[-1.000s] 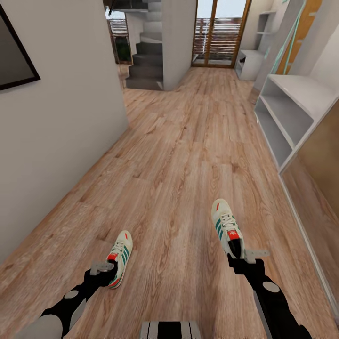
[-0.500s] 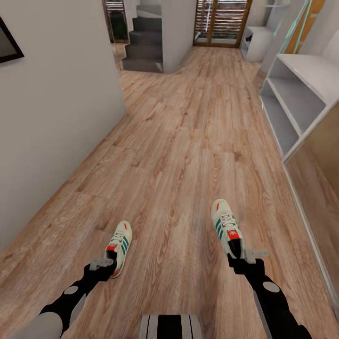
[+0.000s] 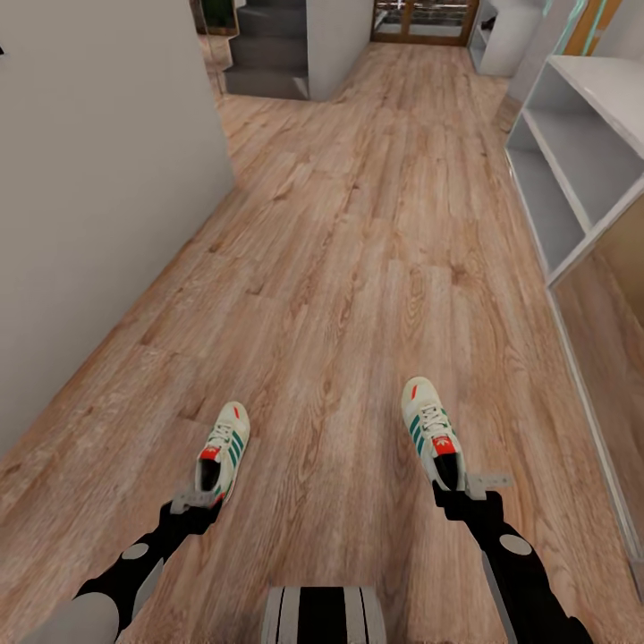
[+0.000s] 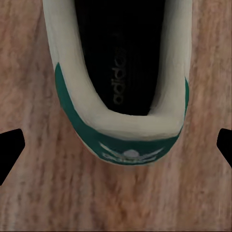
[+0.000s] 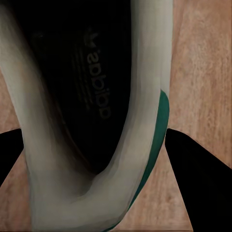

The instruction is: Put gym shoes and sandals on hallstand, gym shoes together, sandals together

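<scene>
The hallstand (image 3: 572, 170) stands along the corridor's right side, and the parts of its two shelves that show are bare. Both gym shoes are well short of it, over the floor (image 3: 358, 268). In the head view the left shoe (image 3: 224, 447) sits at the tip of the left claw (image 3: 195, 501), and the right shoe (image 3: 431, 433) at the tip of the right claw (image 3: 461, 490), toes pointing up the corridor toward the hallstand's far end. Whether the soles touch the planks cannot be told. The left wrist view adds the left shoe's heel (image 4: 128, 140), green with a pale logo, centred between two dark fingertips (image 4: 9, 150) that stand spread well apart, clear of it. The right wrist view shows the right shoe's heel rim (image 5: 130, 159) and dark insole close up, with the black fingers (image 5: 193, 179) pressed at either side, pinching the heel.
</scene>
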Controlling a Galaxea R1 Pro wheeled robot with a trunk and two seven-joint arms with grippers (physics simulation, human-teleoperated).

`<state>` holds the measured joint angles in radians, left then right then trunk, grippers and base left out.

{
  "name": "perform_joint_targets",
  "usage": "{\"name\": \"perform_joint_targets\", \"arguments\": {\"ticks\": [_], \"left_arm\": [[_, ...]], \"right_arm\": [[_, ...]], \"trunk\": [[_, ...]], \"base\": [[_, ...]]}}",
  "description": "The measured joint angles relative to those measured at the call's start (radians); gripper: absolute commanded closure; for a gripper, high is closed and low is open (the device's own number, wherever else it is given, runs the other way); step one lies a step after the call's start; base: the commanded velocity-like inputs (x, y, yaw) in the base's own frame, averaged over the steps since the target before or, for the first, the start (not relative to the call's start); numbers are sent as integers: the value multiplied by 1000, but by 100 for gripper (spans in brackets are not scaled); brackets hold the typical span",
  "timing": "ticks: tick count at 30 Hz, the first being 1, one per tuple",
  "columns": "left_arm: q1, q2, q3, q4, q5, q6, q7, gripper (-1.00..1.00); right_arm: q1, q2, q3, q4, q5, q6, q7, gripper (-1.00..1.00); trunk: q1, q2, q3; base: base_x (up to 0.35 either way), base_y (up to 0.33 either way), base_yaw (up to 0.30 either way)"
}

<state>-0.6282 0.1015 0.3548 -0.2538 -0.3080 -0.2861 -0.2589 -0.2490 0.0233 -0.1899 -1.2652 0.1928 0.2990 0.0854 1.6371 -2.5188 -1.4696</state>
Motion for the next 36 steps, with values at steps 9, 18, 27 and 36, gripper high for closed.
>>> {"name": "perform_joint_targets", "arguments": {"ticks": [9,18,27,36], "left_arm": [[0,0,1,0,-1,-1,0,-100],[0,0,4,0,0,-2,0,-100],[0,0,5,0,1,-3,0,-100],[0,0,5,0,1,-3,0,-100]], "right_arm": [[0,0,0,0,0,0,0,100],[0,0,0,0,0,0,0,100],[0,0,0,0,0,0,0,100],[0,0,0,0,0,0,0,100]], "trunk": [[1,-1,-22],[0,-1,-28],[1,-1,-28],[1,-1,-28]], "base": [[0,0,0],[67,0,0],[44,0,0],[48,0,0]]}}
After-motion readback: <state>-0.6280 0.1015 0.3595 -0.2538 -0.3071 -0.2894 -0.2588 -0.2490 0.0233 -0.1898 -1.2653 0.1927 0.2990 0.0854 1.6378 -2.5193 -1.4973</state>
